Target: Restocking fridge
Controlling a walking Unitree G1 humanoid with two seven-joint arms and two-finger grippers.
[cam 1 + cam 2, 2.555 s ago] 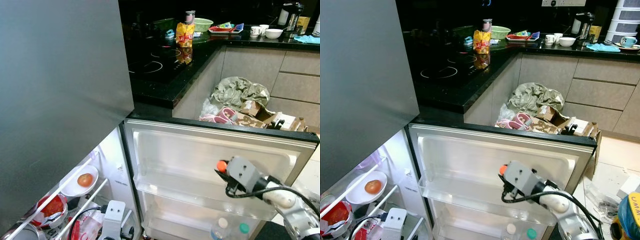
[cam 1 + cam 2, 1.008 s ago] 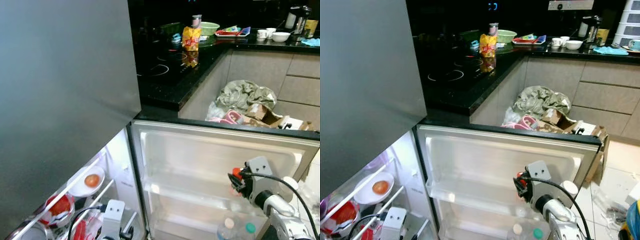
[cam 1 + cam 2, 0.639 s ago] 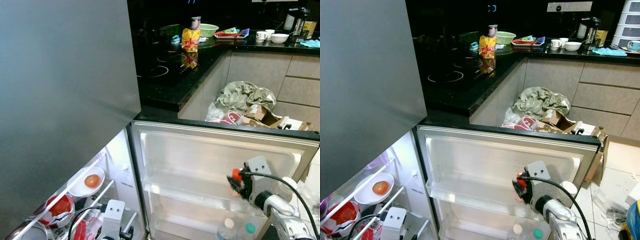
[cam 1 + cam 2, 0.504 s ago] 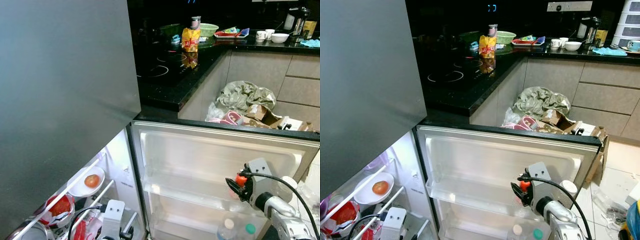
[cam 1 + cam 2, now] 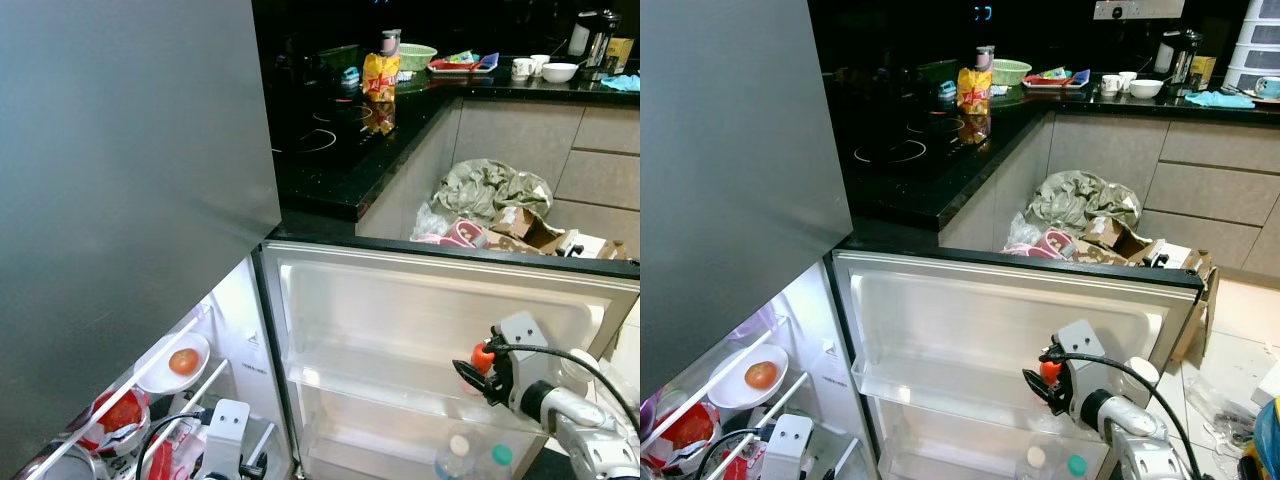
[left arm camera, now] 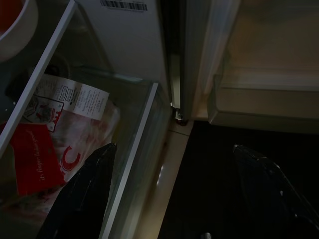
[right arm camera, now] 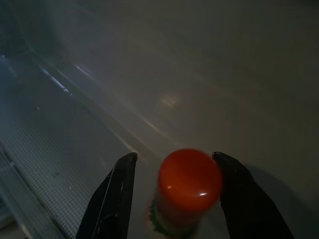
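R gripper (image 7: pixel 172 191) wide, bottle (image 7: pixel 187 186) loose between fingers on door shelf (image 5: pixel 400 385); at 7 o'clock L gripper (image 6: pixel 172 194) idle, wide. Backing out crooked may tip it.

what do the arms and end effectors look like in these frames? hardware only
Right arm: silver rounded links, a light grey boxy wrist housing, a black cable looping over it. Right end effector: two long, glossy black tapered fingers. Left end effector: the same black fingers, below a pale wrist block with a black cable.
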